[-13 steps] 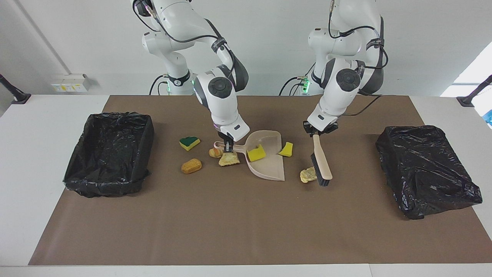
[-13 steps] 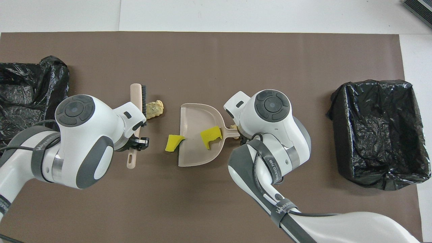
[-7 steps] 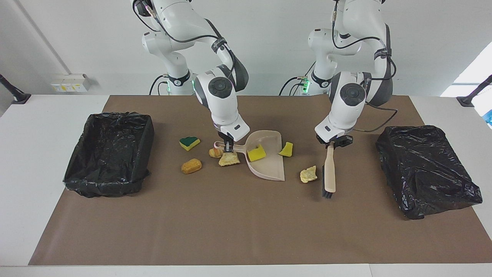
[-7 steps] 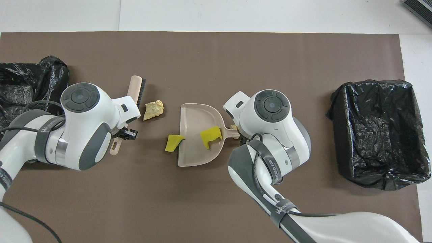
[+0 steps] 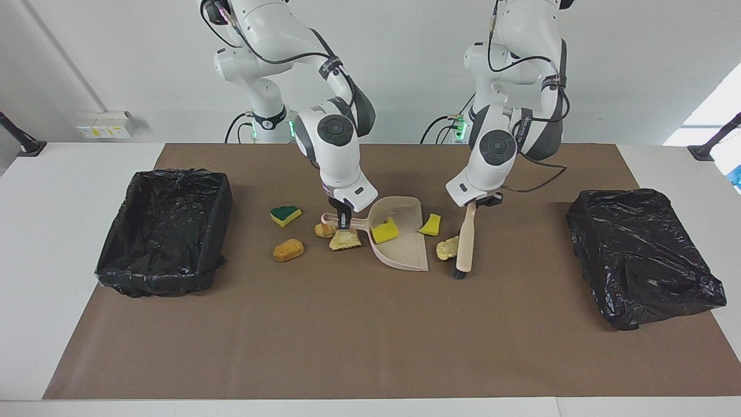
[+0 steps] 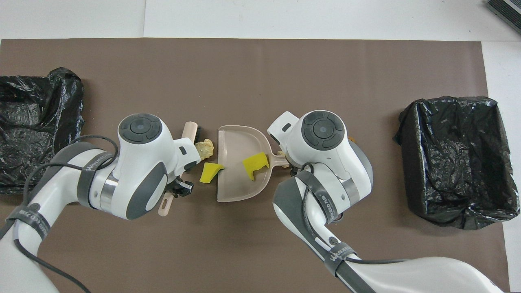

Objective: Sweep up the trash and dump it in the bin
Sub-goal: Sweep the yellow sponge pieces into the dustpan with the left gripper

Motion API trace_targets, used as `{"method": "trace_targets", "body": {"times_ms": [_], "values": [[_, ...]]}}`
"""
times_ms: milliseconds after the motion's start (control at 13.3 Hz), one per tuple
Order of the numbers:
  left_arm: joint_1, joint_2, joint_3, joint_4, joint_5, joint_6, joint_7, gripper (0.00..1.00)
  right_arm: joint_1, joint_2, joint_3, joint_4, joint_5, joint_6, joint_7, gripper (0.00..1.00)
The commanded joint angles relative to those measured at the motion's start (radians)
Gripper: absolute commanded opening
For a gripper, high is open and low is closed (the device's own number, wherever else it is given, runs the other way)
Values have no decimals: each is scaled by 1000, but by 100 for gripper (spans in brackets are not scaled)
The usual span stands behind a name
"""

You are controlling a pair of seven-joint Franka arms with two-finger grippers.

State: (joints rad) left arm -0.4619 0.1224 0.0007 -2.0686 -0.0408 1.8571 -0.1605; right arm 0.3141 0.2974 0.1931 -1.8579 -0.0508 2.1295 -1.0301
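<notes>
You see left gripper clamp brush, pushing scrap toward dustpan; right gripper pinches its handle, steadying.

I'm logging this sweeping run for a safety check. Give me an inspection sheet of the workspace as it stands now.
Surface: brown mat on a white table.
Job's things: one yellow scrap in the dustpan; yellow piece at its mouth; tan scrap against the brush; green-topped sponge, orange scrap and two tan scraps by the dustpan's handle.
Bins: one black-lined bin at each end of the table.
Clutter: nothing seen.
Grippers: left gripper shut on the brush; right gripper shut on the dustpan's handle.
Cables: black cable loops off the left arm.
Surroundings: white wall, socket box.
</notes>
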Motion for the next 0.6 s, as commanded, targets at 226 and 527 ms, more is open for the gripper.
{"method": "trace_targets", "body": {"times_ms": [226, 527], "values": [[-96, -64, 10, -74, -181, 48, -345, 0, -6, -4, 6, -6, -21, -3, -16, 0], [-161, -58, 10, -71, -238, 143, -401, 0, -6, -3, 6, -6, -20, -3, -15, 0]]}}
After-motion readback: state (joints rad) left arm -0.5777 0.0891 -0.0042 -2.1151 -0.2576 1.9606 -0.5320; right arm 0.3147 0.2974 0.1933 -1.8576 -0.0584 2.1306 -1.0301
